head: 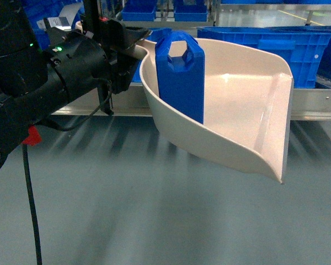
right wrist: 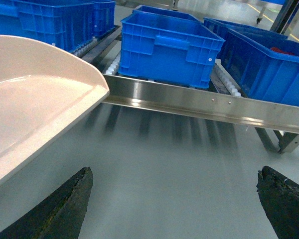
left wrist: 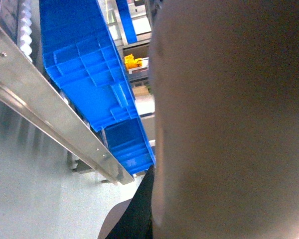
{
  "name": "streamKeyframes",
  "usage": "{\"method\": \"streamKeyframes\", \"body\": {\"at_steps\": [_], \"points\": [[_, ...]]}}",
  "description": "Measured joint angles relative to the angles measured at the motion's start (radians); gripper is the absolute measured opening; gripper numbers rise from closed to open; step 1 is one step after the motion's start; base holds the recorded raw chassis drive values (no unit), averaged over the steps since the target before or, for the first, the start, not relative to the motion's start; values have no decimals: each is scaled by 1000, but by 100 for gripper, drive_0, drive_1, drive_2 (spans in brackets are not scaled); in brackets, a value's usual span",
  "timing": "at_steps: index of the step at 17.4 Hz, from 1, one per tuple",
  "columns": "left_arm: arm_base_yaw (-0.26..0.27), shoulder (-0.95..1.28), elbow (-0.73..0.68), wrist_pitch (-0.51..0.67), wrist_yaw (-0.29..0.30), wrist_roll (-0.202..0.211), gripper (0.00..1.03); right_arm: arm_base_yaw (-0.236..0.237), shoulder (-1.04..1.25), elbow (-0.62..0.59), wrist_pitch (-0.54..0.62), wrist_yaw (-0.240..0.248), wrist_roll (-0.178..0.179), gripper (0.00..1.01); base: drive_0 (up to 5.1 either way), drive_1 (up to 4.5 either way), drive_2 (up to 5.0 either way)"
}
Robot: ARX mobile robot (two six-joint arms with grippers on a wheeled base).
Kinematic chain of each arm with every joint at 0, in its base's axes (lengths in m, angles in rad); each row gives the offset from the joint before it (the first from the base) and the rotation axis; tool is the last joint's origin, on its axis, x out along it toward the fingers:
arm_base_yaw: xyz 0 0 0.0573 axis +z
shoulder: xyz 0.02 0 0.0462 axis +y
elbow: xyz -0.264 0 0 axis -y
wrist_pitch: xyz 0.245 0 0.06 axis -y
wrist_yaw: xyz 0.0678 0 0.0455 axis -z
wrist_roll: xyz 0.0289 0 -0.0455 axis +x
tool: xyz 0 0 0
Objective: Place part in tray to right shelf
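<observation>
Head view: left arm reaching in from the left, left end effector [head: 133, 48] clamped on the tray [head: 248, 118] handle, holding the scoop in the air over grey floor, tilted onto its side, wide lip to the right. Inside, the part [head: 180, 74] standing against the back wall, hex-holed tab up. Behind, the right shelf [right wrist: 199, 102] rail and white rollers carrying blue crates [right wrist: 167, 47]. Right wrist view: right end effector [right wrist: 172, 204] spread wide, gripping nothing, high over the floor beside the tray lip.
</observation>
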Motion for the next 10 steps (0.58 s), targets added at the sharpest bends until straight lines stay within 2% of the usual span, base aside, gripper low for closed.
{"method": "streamKeyframes", "body": {"at_steps": [10], "points": [[0, 0, 0, -4, -2, 1, 15, 0, 0, 0, -1, 0, 0, 98, 2, 419, -416]]}}
